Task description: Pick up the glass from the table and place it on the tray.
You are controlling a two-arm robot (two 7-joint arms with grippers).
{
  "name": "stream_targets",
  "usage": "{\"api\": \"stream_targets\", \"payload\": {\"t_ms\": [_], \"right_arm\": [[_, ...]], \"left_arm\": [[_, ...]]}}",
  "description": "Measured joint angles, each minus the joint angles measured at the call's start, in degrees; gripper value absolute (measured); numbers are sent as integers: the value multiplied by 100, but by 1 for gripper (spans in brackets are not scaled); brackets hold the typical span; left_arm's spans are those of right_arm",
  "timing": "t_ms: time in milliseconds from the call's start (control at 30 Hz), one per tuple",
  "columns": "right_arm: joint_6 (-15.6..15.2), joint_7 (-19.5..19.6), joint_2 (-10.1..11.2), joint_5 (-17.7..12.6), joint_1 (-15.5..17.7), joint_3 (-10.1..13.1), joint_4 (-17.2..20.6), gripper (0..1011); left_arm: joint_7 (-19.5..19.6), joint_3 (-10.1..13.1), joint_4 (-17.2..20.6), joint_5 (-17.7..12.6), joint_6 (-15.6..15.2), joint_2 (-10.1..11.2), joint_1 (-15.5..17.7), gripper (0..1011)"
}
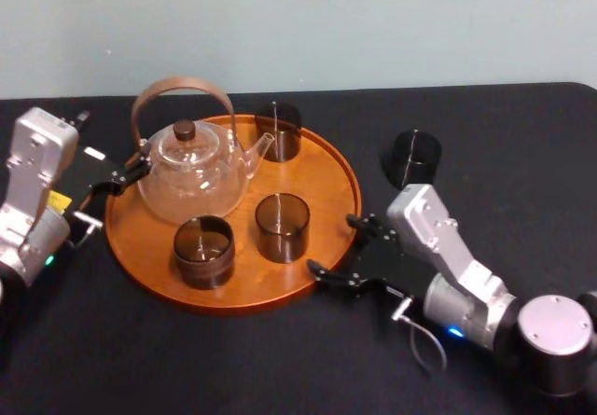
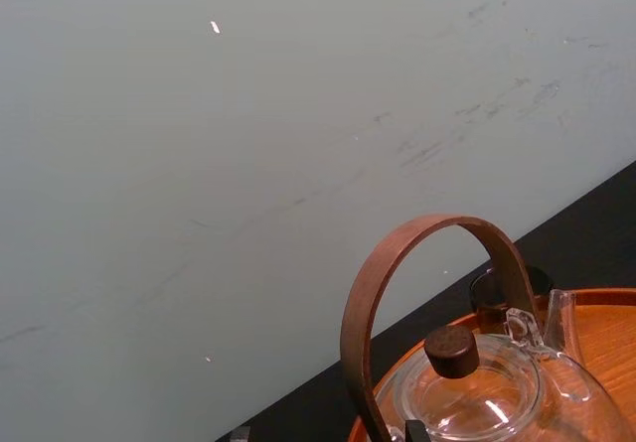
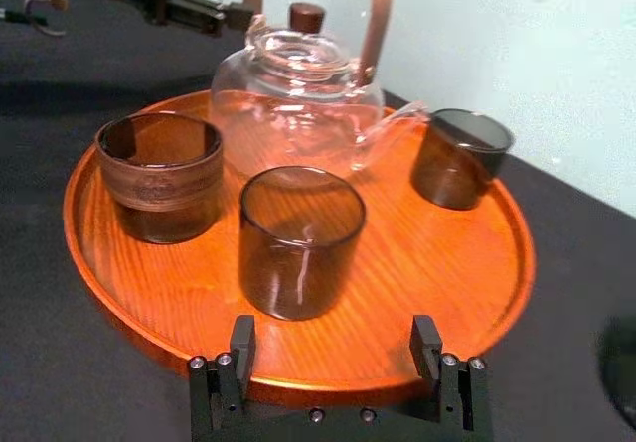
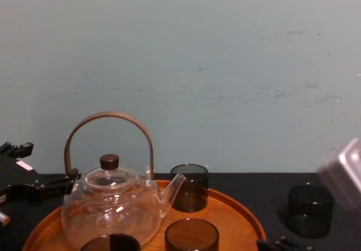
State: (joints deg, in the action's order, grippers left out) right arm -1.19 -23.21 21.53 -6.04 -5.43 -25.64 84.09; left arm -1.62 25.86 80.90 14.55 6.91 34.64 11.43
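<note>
**Collision risk at the tray rim**
My right gripper (image 1: 332,244), fingers apart and empty, sits at the tray's (image 1: 353,191) near-right rim. Swinging to the glass (image 1: 412,157), far right on the table (image 1: 522,145), could jolt the tray. The left gripper (image 1: 119,184) is parked beside the teapot (image 1: 191,168).

orange-brown wood-grained tray (image 1: 331,182), matte black table (image 1: 522,135), smoky grey-brown glasses (image 1: 283,227), clear teapot (image 1: 191,177) with brown handle (image 1: 182,87).

Premises assessed as a robotics test lab, not a household. The tray (image 1: 322,177) rests on a desk (image 1: 522,154) covered in matte black, and directly behind the tray stands a bare, scuffed, pale green wall (image 1: 373,23). A metal-cased left arm (image 1: 33,191) and right arm (image 1: 466,284) flank the tray.
</note>
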Motion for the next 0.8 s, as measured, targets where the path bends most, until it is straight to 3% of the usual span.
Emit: {"api": "stream_targets", "payload": {"t_ms": [400, 800], "right_arm": [[149, 202, 207, -19, 350, 392, 412, 1000], [185, 345, 244, -13, 517, 759, 394, 1000]], "left_arm": [[0, 0, 0, 0, 0, 0, 0, 1009], [0, 0, 0, 0, 0, 0, 0, 1009]]}}
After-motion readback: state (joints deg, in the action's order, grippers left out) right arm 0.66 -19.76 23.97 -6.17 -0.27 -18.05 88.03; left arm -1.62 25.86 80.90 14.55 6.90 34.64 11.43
